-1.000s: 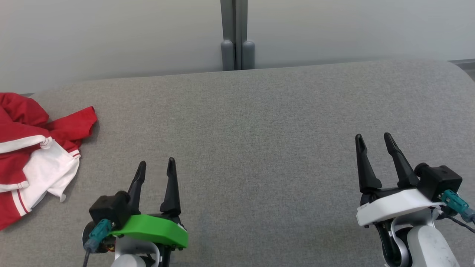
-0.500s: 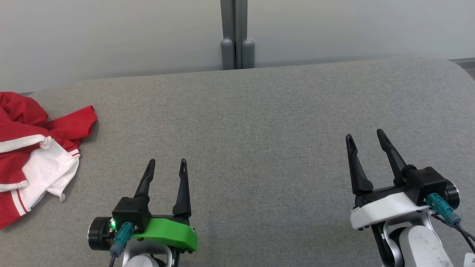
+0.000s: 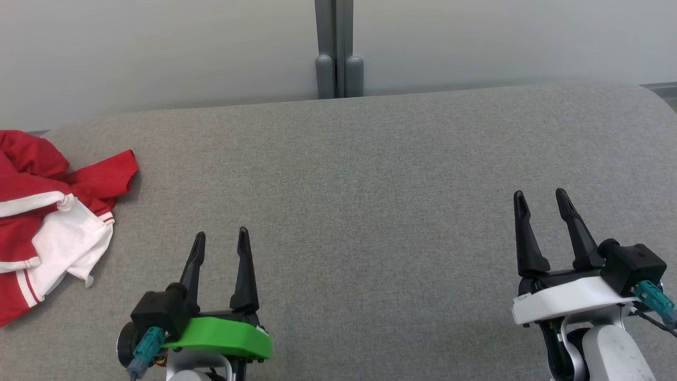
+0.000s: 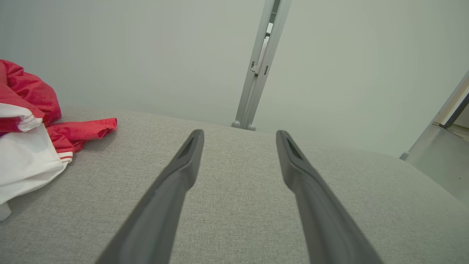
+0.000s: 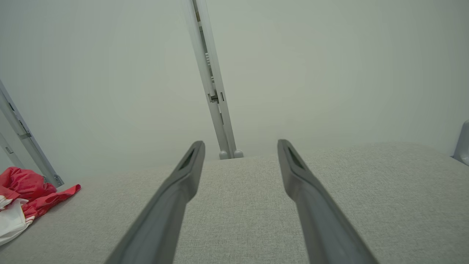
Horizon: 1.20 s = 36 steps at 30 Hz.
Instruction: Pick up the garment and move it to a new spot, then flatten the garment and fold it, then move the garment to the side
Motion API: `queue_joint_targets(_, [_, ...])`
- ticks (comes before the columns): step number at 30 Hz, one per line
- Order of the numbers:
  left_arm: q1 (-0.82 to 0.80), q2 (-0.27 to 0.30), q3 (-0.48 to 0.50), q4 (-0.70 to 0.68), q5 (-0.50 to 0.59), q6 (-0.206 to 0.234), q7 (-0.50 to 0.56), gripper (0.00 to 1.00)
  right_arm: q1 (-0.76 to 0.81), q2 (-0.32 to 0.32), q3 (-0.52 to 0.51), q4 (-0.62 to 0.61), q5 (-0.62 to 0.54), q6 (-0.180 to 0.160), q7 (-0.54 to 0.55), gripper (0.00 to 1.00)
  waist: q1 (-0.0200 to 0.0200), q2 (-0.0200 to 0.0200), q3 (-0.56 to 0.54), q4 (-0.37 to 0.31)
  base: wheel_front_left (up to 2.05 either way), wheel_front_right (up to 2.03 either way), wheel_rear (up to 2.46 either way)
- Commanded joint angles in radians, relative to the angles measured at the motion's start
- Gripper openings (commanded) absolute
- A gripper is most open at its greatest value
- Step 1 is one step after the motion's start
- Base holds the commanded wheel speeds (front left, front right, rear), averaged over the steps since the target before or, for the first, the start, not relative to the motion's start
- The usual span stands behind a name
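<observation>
**Trainee:** Head view. Where is the garment, and why are the hands placed as they are?

**Instructor:** The garment (image 3: 47, 222), red with white panels, lies crumpled at the left edge of the table (image 3: 370, 174) and is partly cut off by the frame. The left hand (image 3: 221, 233) is held over the near side, left of centre and apart from the cloth. The right hand (image 3: 540, 193) is at the near right. Both have their fingers spread and hold nothing. This reads as a ready posture with the pick-up not yet begun. The bare middle of the table is the likely new spot.

**Trainee:** Left wrist view. What does the left hand face?

**Instructor:** The left hand (image 4: 239, 132) points across the table (image 4: 234, 220) toward the grey post (image 4: 256, 73) at the far wall. Its fingers are parted with nothing between them. The garment (image 4: 25, 154) sits to the left of the fingers, out of line with them. The arm would have to swing left before closing. The red fold nearest the hand looks like the easiest part to pinch.

**Trainee:** Right wrist view?

**Instructor:** The right hand (image 5: 240, 143) is likewise spread and empty over the table (image 5: 366, 190). The garment (image 5: 22, 198) appears at the far left, well apart from it. The right hand probably waits because the cloth lies on the other arm's side, and it would serve in flattening and folding. One risk is that a pinch on a single loose layer drags the heap instead of lifting it.
</observation>
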Motion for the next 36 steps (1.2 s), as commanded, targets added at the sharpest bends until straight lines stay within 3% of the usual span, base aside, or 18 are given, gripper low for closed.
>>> queue_joint_targets(1, [0.009, -0.001, 0.003, 0.0, 0.035, -0.008, -0.008, 1.0, 0.005, -0.004, 0.002, -0.005, -0.023, 0.0, -0.009, 1.0, -0.0001, 0.0, 0.0, -0.001, 0.0, 0.0, 0.0])
queue_joint_targets(6, [0.006, -0.003, -0.023, 0.018, 0.158, -0.003, -0.019, 1.0, 0.009, -0.004, 0.012, -0.008, -0.09, 0.0, -0.019, 1.0, -0.0001, 0.0, -0.001, -0.002, 0.0, 0.0, 0.0])
queue_joint_targets(11, [0.005, -0.003, -0.044, 0.023, 0.212, 0.011, -0.028, 1.0, 0.01, -0.005, 0.016, -0.013, -0.136, 0.0, -0.029, 1.0, -0.0001, 0.0, 0.0, -0.003, 0.0, 0.0, 0.0])
queue_joint_targets(17, [0.014, -0.003, -0.051, 0.02, 0.18, 0.02, -0.039, 1.0, 0.012, -0.005, 0.022, -0.016, -0.162, 0.0, -0.04, 1.0, -0.0001, 0.0, 0.001, -0.005, 0.0, 0.0, 0.0])
queue_joint_targets(24, [0.028, -0.003, -0.038, 0.037, 0.057, 0.012, -0.051, 1.0, 0.015, -0.005, 0.026, 0.005, -0.124, 0.0, -0.051, 1.0, -0.0001, 0.0, 0.003, -0.004, 0.0, 0.0, 0.0])
queue_joint_targets(36, [0.016, -0.003, -0.055, 0.072, 0.067, 0.01, -0.056, 1.0, 0.015, -0.005, 0.038, 0.024, -0.099, 0.0, -0.056, 1.0, -0.0001, 0.0, 0.002, -0.006, 0.0, 0.0, 0.0])
